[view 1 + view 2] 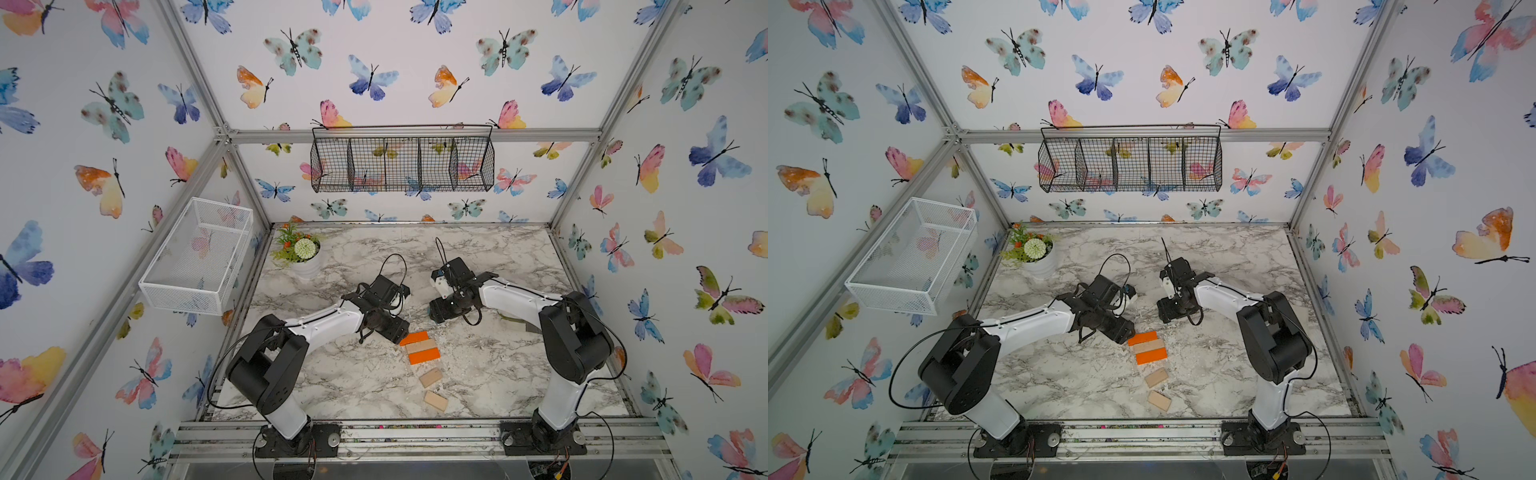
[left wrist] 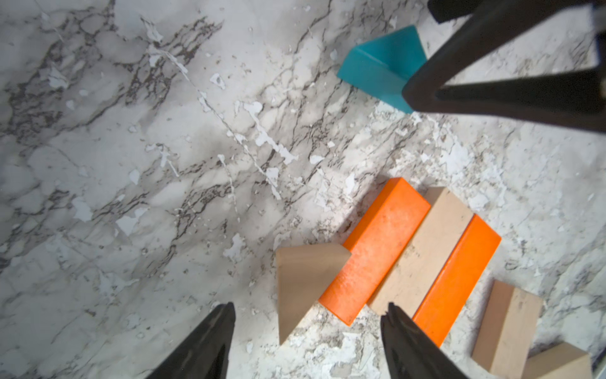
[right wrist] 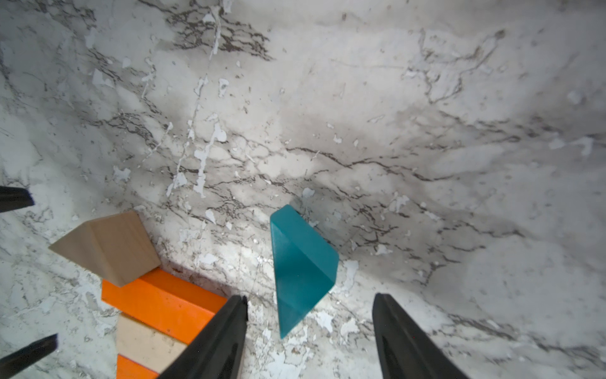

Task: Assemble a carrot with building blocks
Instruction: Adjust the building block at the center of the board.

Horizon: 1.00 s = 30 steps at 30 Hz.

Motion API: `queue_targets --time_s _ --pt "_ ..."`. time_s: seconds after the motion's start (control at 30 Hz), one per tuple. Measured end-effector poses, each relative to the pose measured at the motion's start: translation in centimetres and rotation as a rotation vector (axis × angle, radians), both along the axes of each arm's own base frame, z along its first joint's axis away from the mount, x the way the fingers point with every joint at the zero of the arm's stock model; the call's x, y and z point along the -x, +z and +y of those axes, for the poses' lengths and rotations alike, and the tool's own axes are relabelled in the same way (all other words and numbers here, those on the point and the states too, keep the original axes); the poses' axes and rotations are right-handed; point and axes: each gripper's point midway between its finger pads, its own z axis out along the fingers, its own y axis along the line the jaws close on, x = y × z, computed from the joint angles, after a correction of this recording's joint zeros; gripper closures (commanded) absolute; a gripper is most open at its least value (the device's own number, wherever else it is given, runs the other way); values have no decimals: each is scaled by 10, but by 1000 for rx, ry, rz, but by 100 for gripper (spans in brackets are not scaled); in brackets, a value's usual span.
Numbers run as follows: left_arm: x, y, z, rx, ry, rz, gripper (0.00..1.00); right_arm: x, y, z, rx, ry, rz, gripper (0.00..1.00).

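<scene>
The carrot's striped row lies on the marble table: orange bar (image 1: 414,338), tan bar (image 1: 420,347), orange bar (image 1: 424,356), then two small tan blocks (image 1: 430,377) (image 1: 435,401) set apart. A natural-wood triangle (image 2: 301,288) rests against the first orange bar (image 2: 377,249). My left gripper (image 2: 311,306) stands open around its tip, touching nothing. A teal triangle (image 3: 301,265) lies on the table beside the row, and my right gripper (image 3: 311,297) is open around its point. In both top views the wrists hide both triangles.
Both arms (image 1: 324,320) (image 1: 511,295) reach in over the table's middle, wrists close together. Potted flowers (image 1: 301,251) stand at the back left corner. A white mesh basket (image 1: 199,253) hangs on the left wall, a black wire basket (image 1: 401,164) on the back wall.
</scene>
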Motion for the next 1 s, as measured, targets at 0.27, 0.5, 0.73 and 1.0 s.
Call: queue_targets --time_s 0.27,0.5,0.73,1.0 --pt "-1 -16 11 -85 -35 -25 32 2 -2 -1 4 0 5 33" --pt "-8 -25 5 -91 -31 -15 37 2 -2 -1 4 0 5 33" --pt "-21 -22 -9 -56 -17 -14 57 2 -1 -2 3 -1 4 36" --pt "-35 -22 -22 -32 25 -1 74 2 1 -2 1 -2 2 38"
